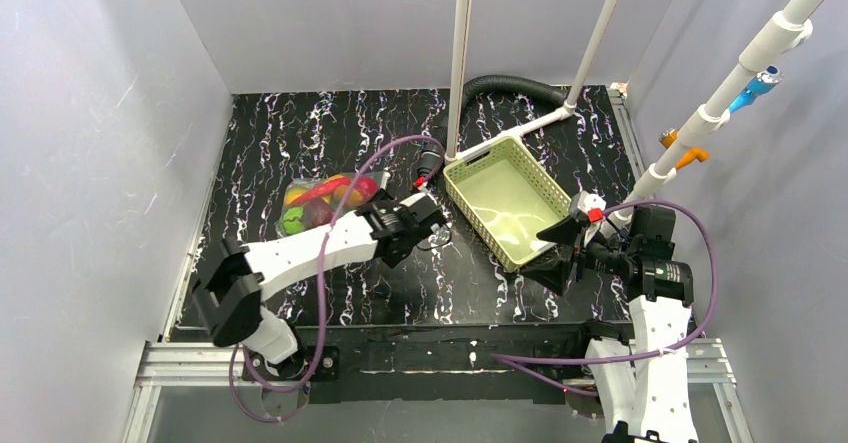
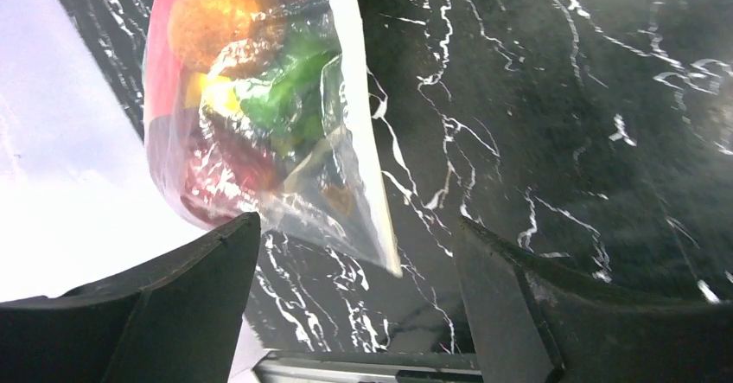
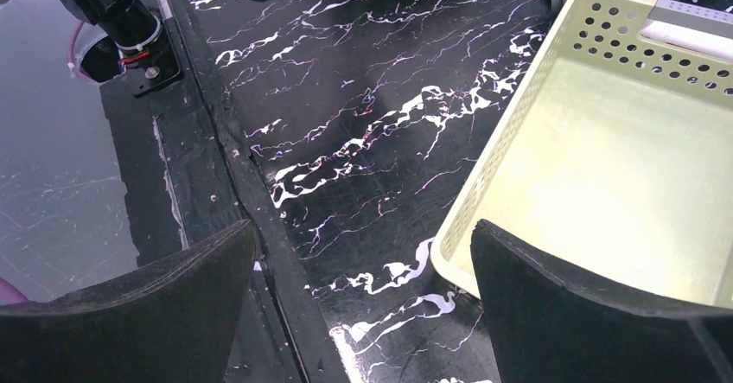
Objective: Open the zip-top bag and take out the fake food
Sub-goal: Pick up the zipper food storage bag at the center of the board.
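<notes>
The zip-top bag (image 1: 322,203) lies flat on the black marbled table at the left, closed, with the fake food (image 1: 318,195) inside. In the left wrist view the bag (image 2: 259,124) fills the upper left. Through it I see an orange round piece (image 2: 225,20), green pieces (image 2: 285,89), a bit of yellow and a dark red fruit (image 2: 233,167). Its white zip edge (image 2: 367,141) runs down toward my fingers. My left gripper (image 2: 356,223) (image 1: 430,228) is open just right of the bag, its corner lying past the fingertips, nothing between them. My right gripper (image 3: 363,227) (image 1: 560,253) is open and empty.
A pale green slotted basket (image 1: 478,153) (image 3: 510,141) stands empty at the centre right, its near corner under my right gripper. White pipes (image 1: 460,63) and a black hose (image 1: 510,85) stand behind it. A dark metal rail (image 3: 259,193) borders the table's near edge.
</notes>
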